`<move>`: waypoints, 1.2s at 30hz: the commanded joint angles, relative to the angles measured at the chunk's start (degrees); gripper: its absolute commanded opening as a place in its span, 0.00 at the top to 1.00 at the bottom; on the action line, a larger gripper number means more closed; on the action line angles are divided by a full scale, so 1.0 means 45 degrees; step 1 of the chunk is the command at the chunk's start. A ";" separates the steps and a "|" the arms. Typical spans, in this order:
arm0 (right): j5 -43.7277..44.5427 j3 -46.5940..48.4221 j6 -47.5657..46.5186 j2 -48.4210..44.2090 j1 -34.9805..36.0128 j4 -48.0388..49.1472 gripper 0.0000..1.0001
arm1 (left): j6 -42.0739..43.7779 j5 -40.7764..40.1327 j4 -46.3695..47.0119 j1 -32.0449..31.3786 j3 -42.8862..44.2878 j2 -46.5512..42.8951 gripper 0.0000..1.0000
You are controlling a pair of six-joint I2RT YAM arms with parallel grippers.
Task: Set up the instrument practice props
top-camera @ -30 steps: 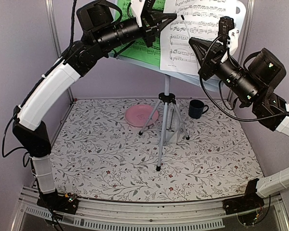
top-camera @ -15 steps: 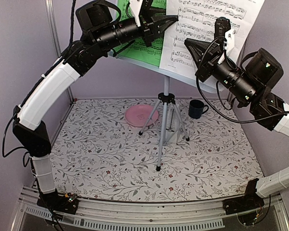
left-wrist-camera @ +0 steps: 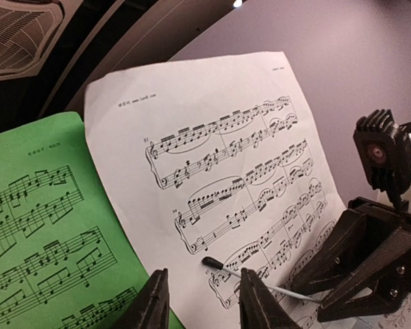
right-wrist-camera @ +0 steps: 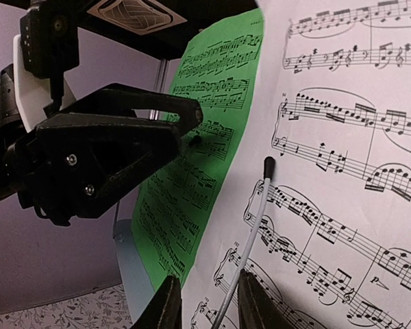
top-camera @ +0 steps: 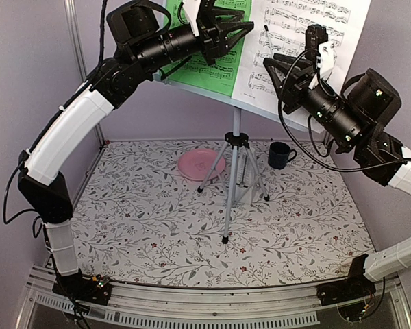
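Evidently the left end effector and right end effector are hovering, jaws parted and empty, at the green music sheet and white music sheet leaning on the music stand toward the surface's far edge, light, limp paper probably calling for a gentle edge pinch.

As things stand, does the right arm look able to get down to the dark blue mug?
Probably yes. The right gripper is open up by the white music sheet, holding nothing; the mug stands on that arm's side of the tripod legs, nothing in front of it.
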 commanded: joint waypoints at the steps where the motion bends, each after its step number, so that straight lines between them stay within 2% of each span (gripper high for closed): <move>1: 0.0366 0.0235 0.0182 0.0150 0.0041 0.0034 0.66 | -0.0156 -0.0225 0.0575 0.0130 -0.0512 -0.0507 0.63; 8: 0.0071 0.0206 0.0373 -0.0078 0.0040 -0.0075 0.56 | -0.0407 -0.0374 0.0579 0.0101 -0.1056 -0.1051 0.59; 12: -0.0283 0.0038 0.0493 -0.0631 0.0032 -0.0101 0.48 | -0.0730 -0.0512 0.0798 0.0087 -0.2085 -0.1863 0.54; 14: -0.0540 -0.0050 0.0485 -0.0944 0.0026 -0.0145 0.42 | -0.0943 -0.0582 0.0944 0.0089 -0.2824 -0.2440 0.45; 19: -0.1300 -0.0031 0.0496 -0.1611 0.0040 -0.0626 0.24 | -0.1288 -0.1149 0.1123 0.0080 -0.4823 -0.3760 0.15; 23: -0.2338 0.0203 0.0614 -0.2025 0.0022 -0.1330 0.13 | -0.1757 -0.1651 0.1453 0.0191 -0.6613 -0.5044 0.05; 26: -0.3381 0.0463 0.0688 -0.2248 0.0036 -0.2252 0.09 | -0.2440 -0.2006 0.1496 0.0399 -0.7811 -0.5953 0.01; 31: -0.5828 0.0614 0.0959 -0.2459 0.0040 -0.4315 0.05 | -0.3912 -0.2422 0.1636 0.1044 -1.0248 -0.7594 0.01; 36: -0.7161 -0.0793 0.1805 -0.2845 0.0088 -0.4735 0.05 | -0.4909 -0.2761 0.1798 0.1516 -1.3098 -0.9146 0.01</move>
